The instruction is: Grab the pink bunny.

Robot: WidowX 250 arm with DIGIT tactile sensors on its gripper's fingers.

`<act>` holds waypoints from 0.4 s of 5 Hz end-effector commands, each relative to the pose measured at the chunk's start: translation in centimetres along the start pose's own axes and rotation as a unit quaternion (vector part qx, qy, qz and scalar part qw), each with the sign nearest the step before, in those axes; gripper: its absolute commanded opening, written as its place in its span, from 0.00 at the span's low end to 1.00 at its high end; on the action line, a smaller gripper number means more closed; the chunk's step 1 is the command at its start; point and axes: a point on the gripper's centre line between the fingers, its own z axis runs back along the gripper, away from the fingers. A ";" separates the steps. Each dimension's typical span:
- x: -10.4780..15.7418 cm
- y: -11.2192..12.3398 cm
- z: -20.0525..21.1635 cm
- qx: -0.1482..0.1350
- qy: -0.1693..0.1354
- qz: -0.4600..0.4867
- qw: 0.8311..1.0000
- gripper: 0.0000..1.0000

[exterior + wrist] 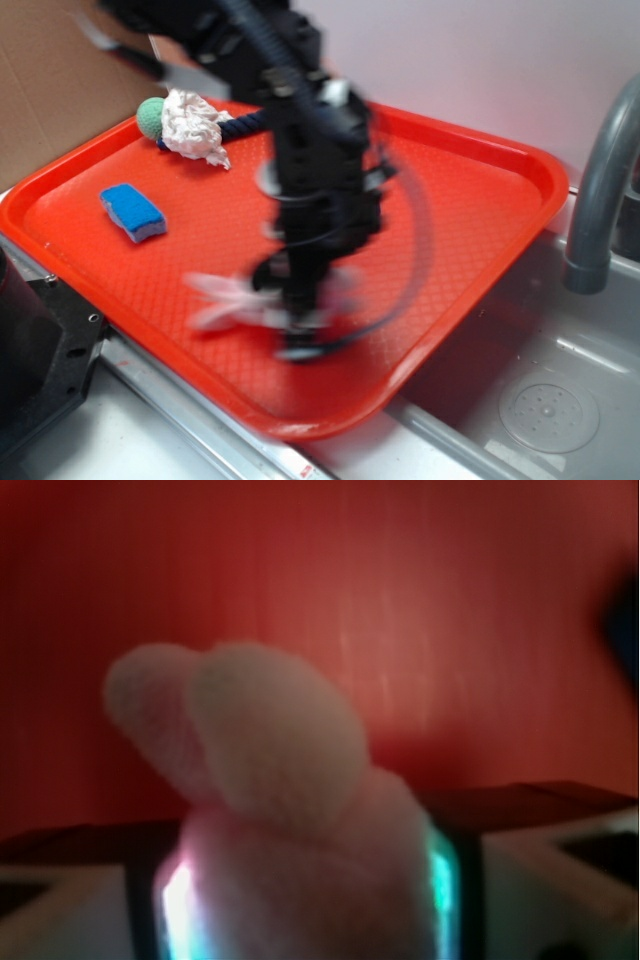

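Note:
The pink bunny [235, 303] is a pale-pink plush lying on the red tray [470, 200] near its front edge, blurred in the exterior view. My gripper [302, 325] is down on it, also blurred by motion. In the wrist view the bunny [290, 800] fills the space between my two fingers [455, 880], its ears pointing away from me, and both fingers press against its sides. The gripper is shut on the bunny.
A blue sponge [133, 212] lies at the tray's left. A wrinkly white-pink cloth wad [195, 125] with a green ball [150, 116] sits at the back left. A grey faucet [600, 190] and a sink [540, 400] are to the right.

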 end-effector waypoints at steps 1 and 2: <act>-7.9 4.8 8.7 -0.029 -0.030 0.163 0.986 0.00; -8.7 6.9 12.0 0.016 0.017 0.278 0.960 0.00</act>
